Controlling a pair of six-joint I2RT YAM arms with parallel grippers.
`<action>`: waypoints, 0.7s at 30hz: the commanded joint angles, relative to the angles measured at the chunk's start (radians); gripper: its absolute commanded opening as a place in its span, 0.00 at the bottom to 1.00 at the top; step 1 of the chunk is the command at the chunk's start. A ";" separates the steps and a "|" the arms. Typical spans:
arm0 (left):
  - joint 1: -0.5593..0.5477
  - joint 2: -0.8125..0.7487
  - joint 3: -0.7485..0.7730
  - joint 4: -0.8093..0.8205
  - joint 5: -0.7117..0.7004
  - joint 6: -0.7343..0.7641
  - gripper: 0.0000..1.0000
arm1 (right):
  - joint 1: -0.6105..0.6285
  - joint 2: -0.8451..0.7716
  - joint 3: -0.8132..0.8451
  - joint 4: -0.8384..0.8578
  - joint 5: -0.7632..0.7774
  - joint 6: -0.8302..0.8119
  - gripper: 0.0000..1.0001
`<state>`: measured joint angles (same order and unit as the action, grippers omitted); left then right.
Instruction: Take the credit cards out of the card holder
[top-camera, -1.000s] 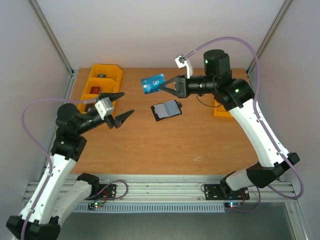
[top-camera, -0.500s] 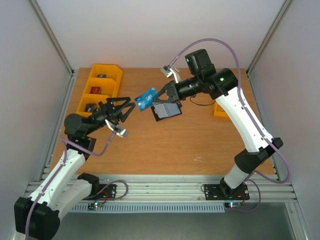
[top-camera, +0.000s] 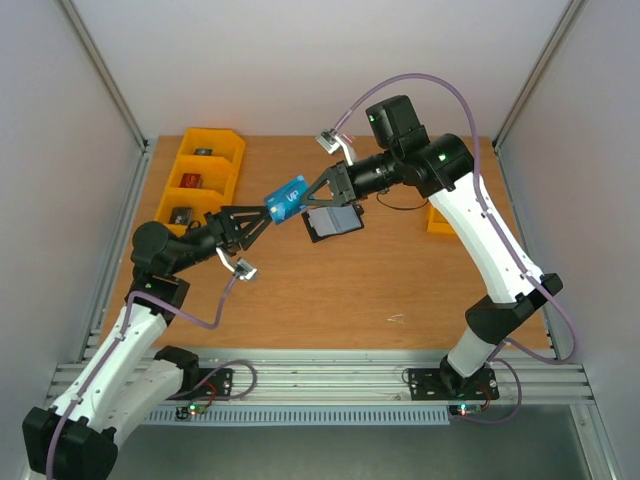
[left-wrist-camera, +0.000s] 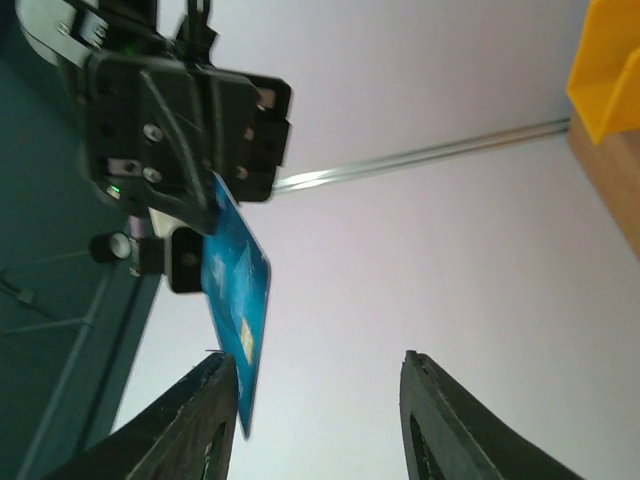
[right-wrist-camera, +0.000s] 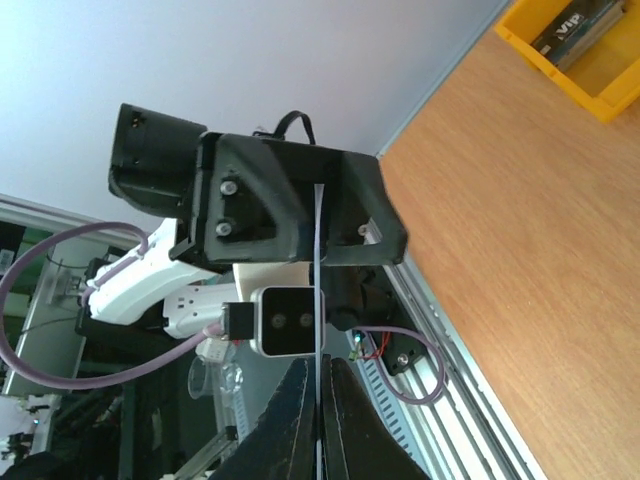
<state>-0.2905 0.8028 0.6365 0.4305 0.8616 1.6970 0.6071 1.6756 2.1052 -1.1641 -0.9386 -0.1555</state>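
Yellow bins (top-camera: 236, 158), wooden table (top-camera: 330, 290)

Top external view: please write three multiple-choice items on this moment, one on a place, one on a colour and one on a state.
1. Where is the card holder?
A. flat on the table
B. lifted in the air
C. propped against the back wall

2. What colour is the card held up above the table?
A. red
B. green
C. blue

3. How is the right gripper?
A. wide open and empty
B. shut on the card
C. out of view

Answers:
1 A, it lies opened out on the wood.
2 C, its face is blue in the top and left wrist views.
3 B, the right wrist view shows the card edge-on, pinched in its closed jaws.
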 joint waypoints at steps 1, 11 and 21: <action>-0.003 -0.011 0.048 -0.114 -0.045 0.076 0.47 | 0.008 0.003 0.049 -0.030 -0.016 -0.030 0.01; -0.019 0.020 0.094 -0.049 -0.033 0.007 0.38 | 0.033 0.044 0.068 -0.033 -0.030 -0.036 0.01; -0.024 0.013 0.089 -0.017 -0.074 -0.027 0.28 | 0.039 0.085 0.126 -0.097 0.004 -0.069 0.01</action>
<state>-0.3099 0.8242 0.7033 0.3492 0.8005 1.7020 0.6346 1.7504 2.1925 -1.2171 -0.9428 -0.1993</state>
